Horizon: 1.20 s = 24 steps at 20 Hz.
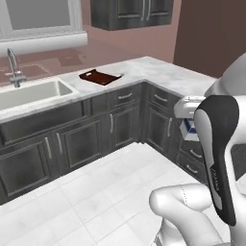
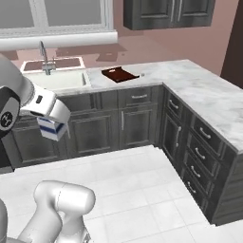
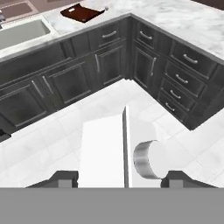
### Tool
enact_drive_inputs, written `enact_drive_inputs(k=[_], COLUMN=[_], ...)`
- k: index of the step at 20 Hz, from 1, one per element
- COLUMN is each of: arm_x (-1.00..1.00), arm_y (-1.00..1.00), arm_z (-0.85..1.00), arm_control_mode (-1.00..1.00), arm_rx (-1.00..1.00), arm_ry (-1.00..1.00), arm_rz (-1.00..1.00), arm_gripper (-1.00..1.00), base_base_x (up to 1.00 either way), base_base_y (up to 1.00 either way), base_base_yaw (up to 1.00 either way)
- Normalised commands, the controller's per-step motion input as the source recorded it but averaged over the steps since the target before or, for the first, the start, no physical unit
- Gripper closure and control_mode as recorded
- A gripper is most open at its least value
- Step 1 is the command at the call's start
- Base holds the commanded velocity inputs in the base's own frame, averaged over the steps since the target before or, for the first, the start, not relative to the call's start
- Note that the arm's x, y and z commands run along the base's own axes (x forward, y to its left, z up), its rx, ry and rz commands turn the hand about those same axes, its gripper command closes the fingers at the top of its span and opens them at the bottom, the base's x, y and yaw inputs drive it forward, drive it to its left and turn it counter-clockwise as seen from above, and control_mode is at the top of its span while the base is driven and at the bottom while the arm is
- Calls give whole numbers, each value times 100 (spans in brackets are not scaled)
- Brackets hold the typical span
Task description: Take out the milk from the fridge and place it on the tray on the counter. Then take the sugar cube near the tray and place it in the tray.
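Milk carton in the gripper, held over the floor, well short of the tray.

The counter runs along the far wall and turns down the right side, above dark cabinet fronts. The sink sits at its far left. The tray lies on the counter just right of the sink, with a small sugar cube near its right end. The gripper is closed on the milk, which hangs above the floor tiles, well apart from the tray.
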Motion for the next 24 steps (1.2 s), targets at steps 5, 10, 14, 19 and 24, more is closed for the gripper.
enact_drive_inputs(k=[5, 10, 14, 19, 24], arm_x=[0, 0, 0, 0, 0], arm_y=[0, 0, 0, 0, 0], arm_z=[0, 0, 0, 0, 0], arm_control_mode=[100, 100, 100, 100, 100], arm_rx=[0, 0, 0, 0, 0], arm_ry=[0, 0, 0, 0, 0], arm_rz=[0, 0, 0, 0, 0], arm_gripper=[100, 100, 100, 100, 100], base_base_x=[100, 100, 100, 100, 100], base_base_y=[-17, -28, -8, -5, -1], base_base_yaw=[2, 5, 3, 4, 6])
